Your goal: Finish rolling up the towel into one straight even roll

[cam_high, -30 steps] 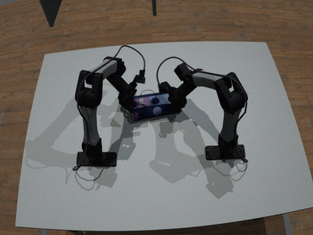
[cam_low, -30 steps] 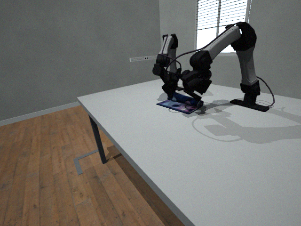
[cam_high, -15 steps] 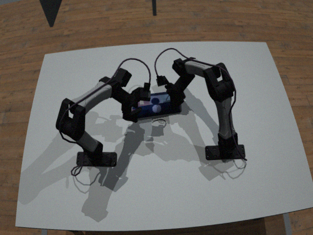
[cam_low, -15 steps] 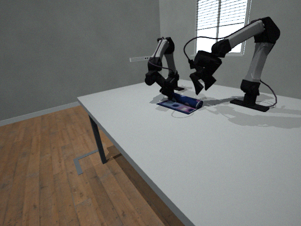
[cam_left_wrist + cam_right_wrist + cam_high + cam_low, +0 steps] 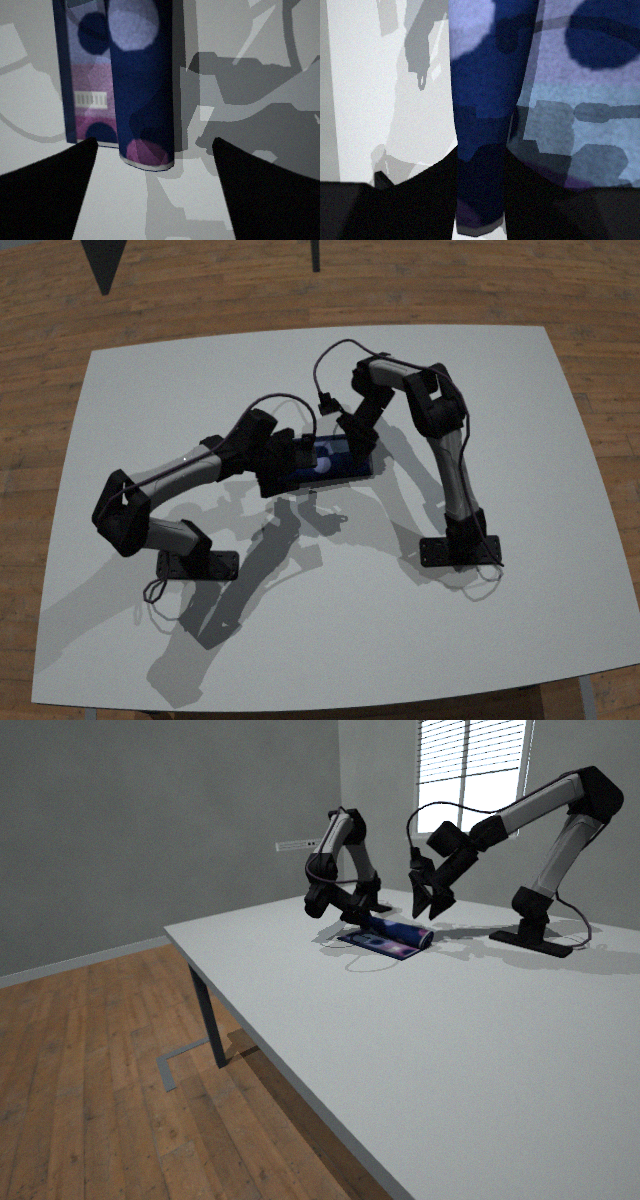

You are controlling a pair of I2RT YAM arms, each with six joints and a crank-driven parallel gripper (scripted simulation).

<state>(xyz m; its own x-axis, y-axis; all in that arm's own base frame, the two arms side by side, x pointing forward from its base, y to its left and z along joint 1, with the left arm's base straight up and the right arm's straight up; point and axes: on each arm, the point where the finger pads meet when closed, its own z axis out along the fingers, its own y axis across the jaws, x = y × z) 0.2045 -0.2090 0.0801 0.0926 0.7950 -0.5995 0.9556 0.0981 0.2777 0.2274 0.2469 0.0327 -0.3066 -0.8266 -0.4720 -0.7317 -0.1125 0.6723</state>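
The towel's blue roll (image 5: pixel 338 468) (image 5: pixel 397 930) (image 5: pixel 145 90) (image 5: pixel 482 75) lies along its flat part (image 5: pixel 338 445) (image 5: pixel 382 945) (image 5: pixel 91 75) (image 5: pixel 600 90), which rests on the table on the side away from the arm bases. The near end of the roll shows its layers in the exterior view. My left gripper (image 5: pixel 422 917) (image 5: pixel 155 140) is wide open and empty, raised above that end; no cloth is between its fingers. My right gripper (image 5: pixel 366 921) (image 5: pixel 481 147) is shut on the roll near its other end, and the roll narrows toward the fingers. The roll's underside is hidden.
Both arms stand on the white table (image 5: pixel 361 643) (image 5: pixel 413 1040), with the left base (image 5: pixel 222 565) and the right base (image 5: pixel 434 552) on the roll's side of the towel. The left arm hangs over the towel's left part in the top view. Arm shadows cross the table.
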